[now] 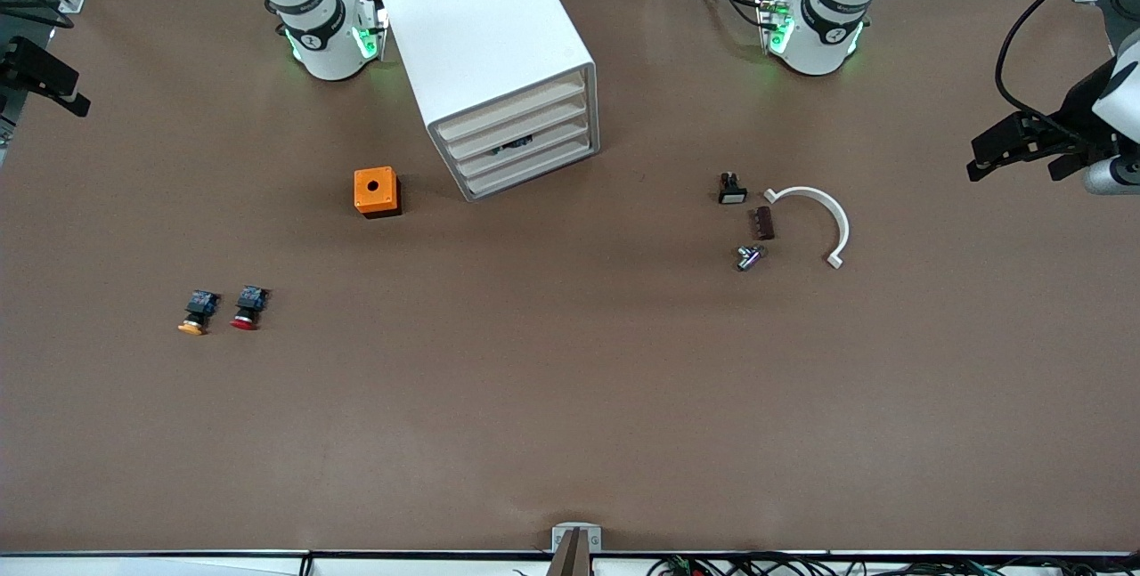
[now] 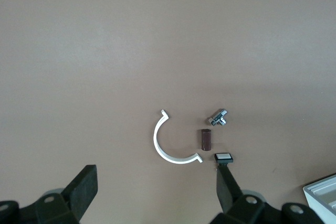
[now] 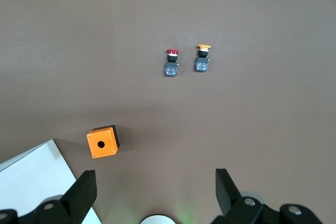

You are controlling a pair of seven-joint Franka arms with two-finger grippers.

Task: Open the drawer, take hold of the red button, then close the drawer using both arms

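While both glossy white arms waited at the bench's ends, the left end effector (image 1: 1011,153) and the right end effector (image 3: 155,192) hung spread wide, pinching nothing. The small red-capped push button (image 1: 247,307) lay on the brown bench (image 1: 570,398) toward the right arm's end, just beside its orange-capped twin (image 1: 197,312), nearer the front camera than the orange box with a hole (image 1: 376,191). The white drawer cabinet (image 1: 499,68) stood shut.

Red-capped button (image 1: 247,307), orange-capped button (image 1: 197,312), orange box (image 1: 376,191), white cabinet (image 1: 485,51)
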